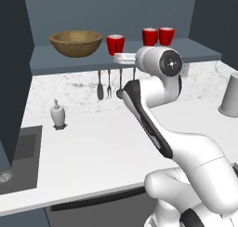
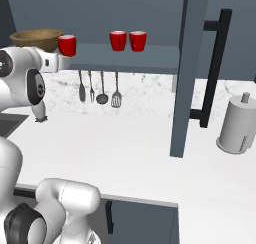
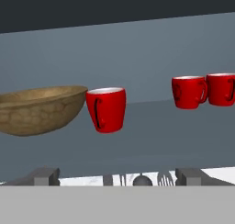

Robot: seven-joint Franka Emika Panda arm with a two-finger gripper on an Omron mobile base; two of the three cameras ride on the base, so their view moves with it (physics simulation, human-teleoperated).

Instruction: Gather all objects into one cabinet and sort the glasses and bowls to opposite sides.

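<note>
Red cup [image 3: 106, 109] just beside wooden bowl [image 3: 39, 108], two more cups [image 3: 204, 91] well apart from bowl. Gripper [image 3: 117, 176] wide, holding nothing, facing shelf [image 1: 200, 51]. Next, probably: close on near cup, move away from bowl.

White marble counter [image 1: 93, 147], speckled backsplash [image 1: 74, 89], dk slate walls [image 1: 116, 12], sink [image 1: 21, 156]

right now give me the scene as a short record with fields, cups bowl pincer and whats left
cabinet: open recess, shelf board holds all four items
bowl: wooden bowl at the shelf's left end
lone cup: red cup right beside the bowl; touching or not, cannot tell
cup pair: two red cups close together, further right
pincer: pincer open, empty, below and short of the lone cup
left to do: lone cup probably belongs with the pair
</note>
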